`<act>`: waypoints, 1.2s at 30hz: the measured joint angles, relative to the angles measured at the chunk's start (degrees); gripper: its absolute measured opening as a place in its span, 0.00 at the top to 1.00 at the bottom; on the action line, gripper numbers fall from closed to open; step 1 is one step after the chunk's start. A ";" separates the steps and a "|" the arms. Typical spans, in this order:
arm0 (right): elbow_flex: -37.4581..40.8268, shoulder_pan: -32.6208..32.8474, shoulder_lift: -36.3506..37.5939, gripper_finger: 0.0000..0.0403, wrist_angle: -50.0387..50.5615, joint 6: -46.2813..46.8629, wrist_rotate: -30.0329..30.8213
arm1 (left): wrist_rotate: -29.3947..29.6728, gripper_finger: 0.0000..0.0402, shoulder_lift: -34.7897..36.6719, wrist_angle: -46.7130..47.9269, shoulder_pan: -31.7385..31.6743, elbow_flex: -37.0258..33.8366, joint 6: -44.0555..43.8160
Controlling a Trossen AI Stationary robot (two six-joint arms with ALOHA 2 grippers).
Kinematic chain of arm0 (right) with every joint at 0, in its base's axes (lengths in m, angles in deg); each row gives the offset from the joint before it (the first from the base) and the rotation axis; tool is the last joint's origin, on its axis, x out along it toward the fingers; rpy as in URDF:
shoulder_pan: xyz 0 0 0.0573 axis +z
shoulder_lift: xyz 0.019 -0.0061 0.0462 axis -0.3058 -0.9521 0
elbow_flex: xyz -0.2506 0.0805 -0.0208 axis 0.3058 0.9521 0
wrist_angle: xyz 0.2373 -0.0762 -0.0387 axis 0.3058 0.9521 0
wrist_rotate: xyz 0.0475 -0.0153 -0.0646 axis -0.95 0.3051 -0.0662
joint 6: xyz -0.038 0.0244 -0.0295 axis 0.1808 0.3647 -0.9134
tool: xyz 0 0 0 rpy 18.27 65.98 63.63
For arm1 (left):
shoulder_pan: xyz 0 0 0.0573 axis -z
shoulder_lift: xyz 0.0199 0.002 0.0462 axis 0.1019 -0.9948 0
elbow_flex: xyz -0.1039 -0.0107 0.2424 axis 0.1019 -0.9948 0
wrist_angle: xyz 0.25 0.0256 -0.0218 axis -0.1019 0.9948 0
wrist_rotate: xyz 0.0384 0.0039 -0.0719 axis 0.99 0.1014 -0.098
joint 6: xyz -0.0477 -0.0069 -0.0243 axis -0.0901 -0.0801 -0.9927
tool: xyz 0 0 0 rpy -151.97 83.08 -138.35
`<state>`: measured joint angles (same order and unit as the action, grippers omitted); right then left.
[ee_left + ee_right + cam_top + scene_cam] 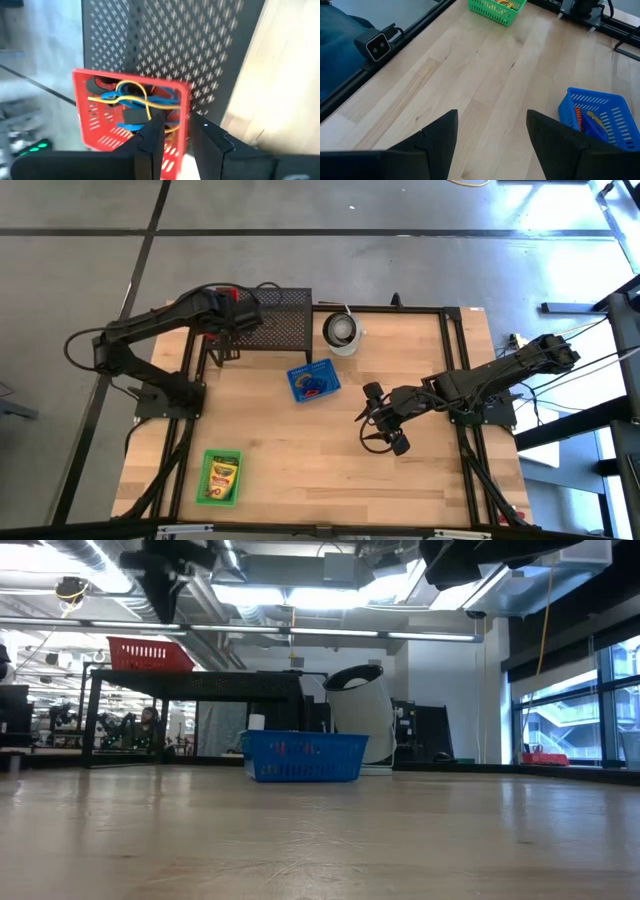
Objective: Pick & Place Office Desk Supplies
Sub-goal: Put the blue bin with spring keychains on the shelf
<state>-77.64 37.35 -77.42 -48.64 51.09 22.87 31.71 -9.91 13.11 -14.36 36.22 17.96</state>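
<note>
Loops (131,102): tangled in red basket (95,135) on mesh stand (277,320), tabletop's eleven o'clock.
Left claw (172,137): above basket, slightly parted, holding nothing — lift straight clear.
Right claw (492,132): spread wide, four o'clock — idle.

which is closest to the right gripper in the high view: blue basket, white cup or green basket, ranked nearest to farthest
From the right gripper:
1. blue basket, mid-table, toward the left arm.
2. white cup, at the table's far edge beside the black mesh stand.
3. green basket, near corner on the left arm's side.
</note>
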 joint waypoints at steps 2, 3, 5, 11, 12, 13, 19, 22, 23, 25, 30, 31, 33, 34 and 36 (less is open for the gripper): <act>0.00 0.00 0.00 0.41 0.00 0.08 0.00 | -0.76 0.79 0.00 0.00 1.28 1.57 -4.27; 0.00 -0.01 0.00 0.41 0.00 0.08 0.00 | -1.19 0.79 0.00 -0.02 2.01 2.28 -6.72; 0.00 0.01 0.00 0.41 0.00 0.10 0.00 | -2.05 0.80 0.01 -0.57 3.37 3.09 -12.05; 0.00 0.00 0.00 0.41 0.00 0.08 -0.01 | -2.20 0.79 0.04 -6.54 7.99 2.26 -30.84; 0.00 0.00 0.00 0.41 0.00 0.08 0.00 | -2.19 0.79 0.00 -8.24 8.74 1.61 -34.09; 0.00 0.01 0.00 0.41 0.00 0.08 -0.02 | -2.22 0.79 -0.04 -9.60 9.52 1.04 -37.15; 0.00 -0.01 0.00 0.41 0.01 0.08 -0.02 | -2.09 0.79 -0.39 -15.95 14.44 -3.24 -45.67; 0.00 -0.01 0.00 0.41 0.00 0.08 -0.02 | -1.70 0.79 -0.35 -20.24 16.43 -5.65 -45.71; 0.00 -0.01 0.00 0.41 0.00 0.08 0.00 | -1.67 0.79 -0.36 -21.70 16.98 -6.58 -45.71; 0.00 0.01 0.00 0.41 0.00 0.08 -0.02 | -1.62 0.79 -0.37 -24.33 17.87 -7.79 -45.69; 0.00 -0.01 0.00 0.41 0.00 0.08 -0.02 | 2.35 0.80 -1.91 -26.67 19.77 -8.82 -45.64; 0.00 0.01 0.00 0.41 -0.01 0.08 -0.02 | 3.32 0.80 -2.45 -26.62 20.22 -8.78 -45.67; 0.00 -0.01 0.00 0.41 0.00 0.06 -0.02 | 4.34 0.80 -3.63 -26.42 21.21 -8.77 -45.65; 0.00 0.01 0.00 0.41 0.00 0.08 -0.02 | 4.58 0.81 -4.34 -26.41 21.69 -8.77 -45.65; 0.00 -0.01 0.00 0.41 0.02 0.06 -0.02 | 4.83 0.81 -5.71 -26.38 22.60 -8.77 -45.65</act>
<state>-77.64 37.33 -77.42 -48.62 51.14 22.85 36.55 -15.63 -13.28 8.24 27.45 -27.69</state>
